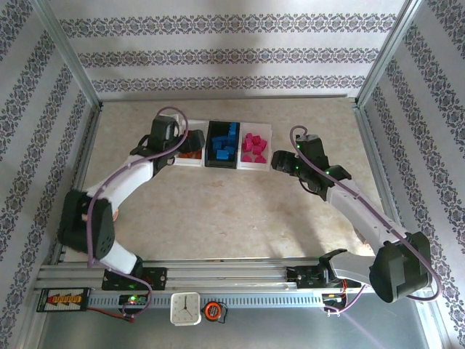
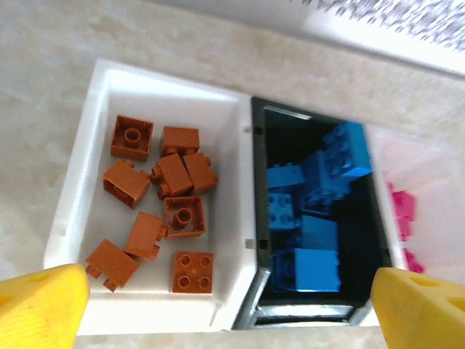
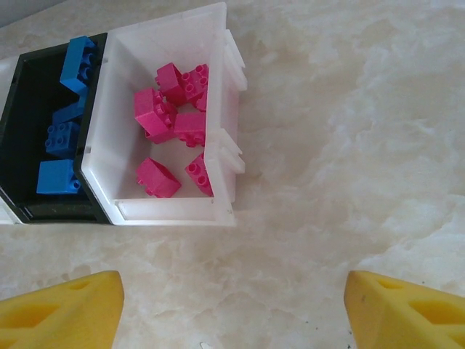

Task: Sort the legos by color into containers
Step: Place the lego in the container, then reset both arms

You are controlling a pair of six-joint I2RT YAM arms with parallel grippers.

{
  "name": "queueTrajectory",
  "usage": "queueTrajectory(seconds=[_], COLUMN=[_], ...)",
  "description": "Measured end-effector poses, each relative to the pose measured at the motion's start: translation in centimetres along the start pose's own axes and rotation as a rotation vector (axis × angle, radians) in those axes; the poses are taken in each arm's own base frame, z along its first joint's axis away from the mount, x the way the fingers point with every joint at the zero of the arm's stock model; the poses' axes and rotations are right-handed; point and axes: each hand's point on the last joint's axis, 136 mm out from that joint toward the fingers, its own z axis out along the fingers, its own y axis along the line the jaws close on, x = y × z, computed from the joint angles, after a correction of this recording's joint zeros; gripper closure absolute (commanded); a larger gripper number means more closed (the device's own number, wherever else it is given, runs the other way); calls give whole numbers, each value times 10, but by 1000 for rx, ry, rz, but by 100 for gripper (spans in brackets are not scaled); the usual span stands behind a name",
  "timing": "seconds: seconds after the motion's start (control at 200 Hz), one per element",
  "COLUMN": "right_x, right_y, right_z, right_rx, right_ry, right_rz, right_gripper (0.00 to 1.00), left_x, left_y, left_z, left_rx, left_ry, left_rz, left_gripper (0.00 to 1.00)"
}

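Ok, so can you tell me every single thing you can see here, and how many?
Orange-brown legos: about nine, in the left white bin.
Blue legos: several, in the middle black bin.
Pink legos: about seven, in the right white bin.
Table: one, beige marbled, under the bins.
Clock: one, white, near edge.
Tape measure: one, orange and black, beside the clock.
Left arm, right arm: white and black, reaching toward the bins.
Left fingers: two, yellow, open above the bins.
Right fingers: two, yellow, open over bare table.
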Motion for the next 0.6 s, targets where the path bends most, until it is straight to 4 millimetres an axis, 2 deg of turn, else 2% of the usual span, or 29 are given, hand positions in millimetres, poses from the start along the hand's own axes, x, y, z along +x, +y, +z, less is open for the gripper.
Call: queueTrajectory(seconds=[0.125, 0.2, 0.345, 0.41, 0.515, 0.605], right_x=[0, -1, -4, -5, -10, -15], right_y=[-4, -8, -18, -22, -25, -24], right_z=[-5, -8, -12, -13, -15, -16], right_rx=[7, 23, 58, 73, 85, 87], right_ry=[-23, -47, -108, -131, -179, -230], right_rz=[-5, -5, -1, 0, 3, -6], right_gripper=[2, 2, 2, 2, 2, 2], left_x=[4, 16, 46, 54, 54, 43], left_y=[3, 12, 33, 44, 61, 82], left_z=[-35, -45, -50, -51, -53, -54], left_rx=[29, 18, -27, -66, -135, -199], left_ry=[-90, -115, -117, -119, -140, -174], left_rz=[0, 1, 27, 47, 82, 97], left_gripper=[0, 0, 0, 1, 1, 0])
